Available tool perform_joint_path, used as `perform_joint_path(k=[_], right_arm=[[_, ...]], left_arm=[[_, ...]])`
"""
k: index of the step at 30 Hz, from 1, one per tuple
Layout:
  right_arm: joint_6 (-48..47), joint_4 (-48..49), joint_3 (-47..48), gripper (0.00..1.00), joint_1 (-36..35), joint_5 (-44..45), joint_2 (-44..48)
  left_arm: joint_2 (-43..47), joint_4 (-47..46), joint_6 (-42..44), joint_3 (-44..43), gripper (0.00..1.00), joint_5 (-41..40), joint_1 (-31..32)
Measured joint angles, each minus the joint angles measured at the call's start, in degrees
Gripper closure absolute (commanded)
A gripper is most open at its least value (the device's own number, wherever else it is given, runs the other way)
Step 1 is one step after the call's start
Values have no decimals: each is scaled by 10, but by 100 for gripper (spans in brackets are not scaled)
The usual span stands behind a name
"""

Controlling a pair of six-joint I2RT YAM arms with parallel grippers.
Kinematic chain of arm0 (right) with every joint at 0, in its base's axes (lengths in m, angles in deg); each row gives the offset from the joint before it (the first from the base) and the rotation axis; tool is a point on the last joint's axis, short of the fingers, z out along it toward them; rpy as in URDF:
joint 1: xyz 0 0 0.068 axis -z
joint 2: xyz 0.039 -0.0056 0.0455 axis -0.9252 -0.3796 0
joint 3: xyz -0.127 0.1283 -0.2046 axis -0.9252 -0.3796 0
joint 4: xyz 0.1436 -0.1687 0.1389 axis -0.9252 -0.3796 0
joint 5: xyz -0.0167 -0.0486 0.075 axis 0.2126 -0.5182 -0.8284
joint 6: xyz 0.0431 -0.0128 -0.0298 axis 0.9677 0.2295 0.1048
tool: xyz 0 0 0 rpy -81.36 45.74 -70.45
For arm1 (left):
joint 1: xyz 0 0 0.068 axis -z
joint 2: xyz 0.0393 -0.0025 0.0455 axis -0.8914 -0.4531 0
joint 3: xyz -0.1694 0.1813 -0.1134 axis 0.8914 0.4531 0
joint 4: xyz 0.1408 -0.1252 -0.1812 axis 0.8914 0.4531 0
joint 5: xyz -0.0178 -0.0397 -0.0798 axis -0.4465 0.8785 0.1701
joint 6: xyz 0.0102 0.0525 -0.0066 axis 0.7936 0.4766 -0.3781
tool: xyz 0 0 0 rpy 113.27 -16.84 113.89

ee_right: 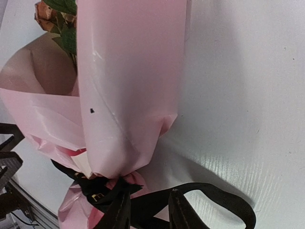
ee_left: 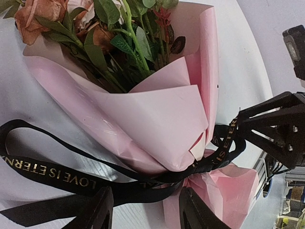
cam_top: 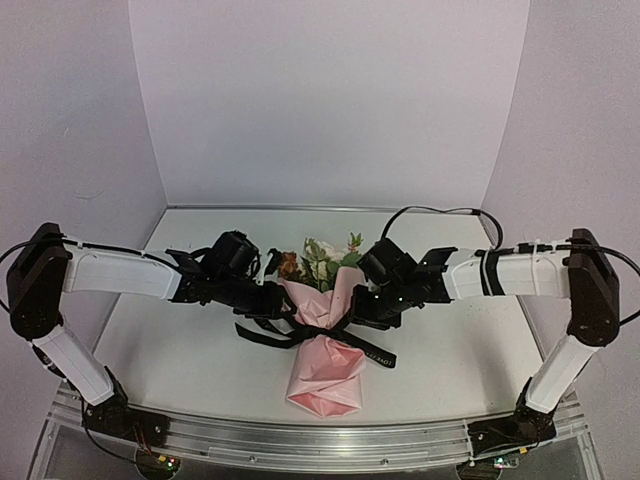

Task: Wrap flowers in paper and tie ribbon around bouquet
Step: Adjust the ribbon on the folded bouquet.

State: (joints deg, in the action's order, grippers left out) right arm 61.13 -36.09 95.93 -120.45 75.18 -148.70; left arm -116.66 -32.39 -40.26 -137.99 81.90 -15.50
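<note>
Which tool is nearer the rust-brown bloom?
Left. The left tool sits close by the rust-brown bloom, on the bouquet's left side; the right tool is on its right side, farther off.

Paper [ee_left: 157,119]: thin pale-pink sheet, smooth, with a soft waxy sheen and sharp creases; slightly translucent at single layers.
Ribbon [ee_left: 47,174]: black woven cloth, low satin sheen, printed with metallic gold lettering.
Flowers [ee_left: 119,33]: matt, fabric-like petals; leaves dull green with fine surface veins.
Table [ee_right: 248,95]: white, smooth, semi-gloss, with a faint streaked grain under reflected light.
Left gripper [ee_left: 145,210]: matt black plastic.
Arm covers [cam_top: 110,272]: smooth white plastic.
Front rail [cam_top: 320,440]: bare ribbed metal, dull silver.
</note>
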Motion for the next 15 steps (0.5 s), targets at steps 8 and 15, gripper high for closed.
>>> perform_joint_path(k=[8, 15], right_arm=[[8, 15, 2, 54, -10, 12, 6], [19, 17, 17, 60, -10, 12, -26]], left_arm=[[0, 0, 5, 1, 51, -7, 0], [1, 0, 15, 1, 51, -3, 0]])
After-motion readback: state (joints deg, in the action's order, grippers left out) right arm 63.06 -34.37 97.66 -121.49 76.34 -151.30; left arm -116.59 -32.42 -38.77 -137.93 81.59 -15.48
